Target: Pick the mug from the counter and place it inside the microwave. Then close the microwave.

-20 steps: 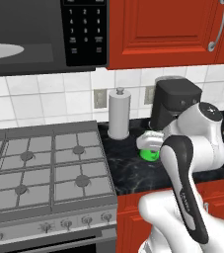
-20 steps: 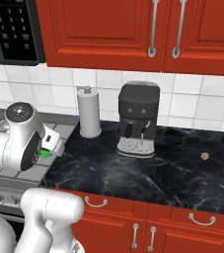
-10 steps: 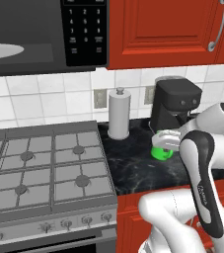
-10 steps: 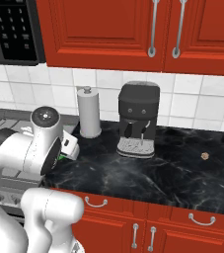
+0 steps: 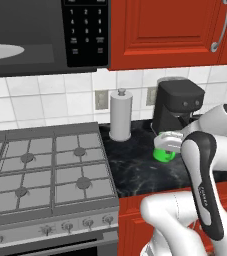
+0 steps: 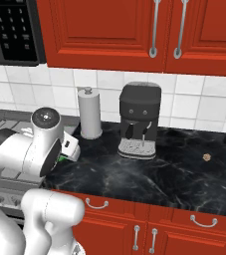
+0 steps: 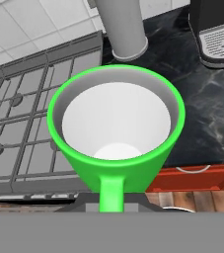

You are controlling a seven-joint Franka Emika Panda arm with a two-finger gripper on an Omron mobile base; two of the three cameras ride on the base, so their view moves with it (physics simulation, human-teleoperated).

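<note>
Your tool (image 5: 169, 141) pinched the mug (image 5: 163, 153) and lifted it off the bench (image 5: 135, 170), toward the coffee machine (image 5: 177, 104); the microwave (image 5: 45, 35) came next.

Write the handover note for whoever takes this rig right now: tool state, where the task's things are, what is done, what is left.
Tool: shut on the mug, gripping at the handle side.
Mug: bright green, empty, lifted off the counter, in the air in front of the paper towel roll, left of the coffee machine.
Microwave: up left over the stovetop, turntable visible.
Done: mug picked.
Left: carry it up left, set it inside the microwave, release, close the door.
</note>
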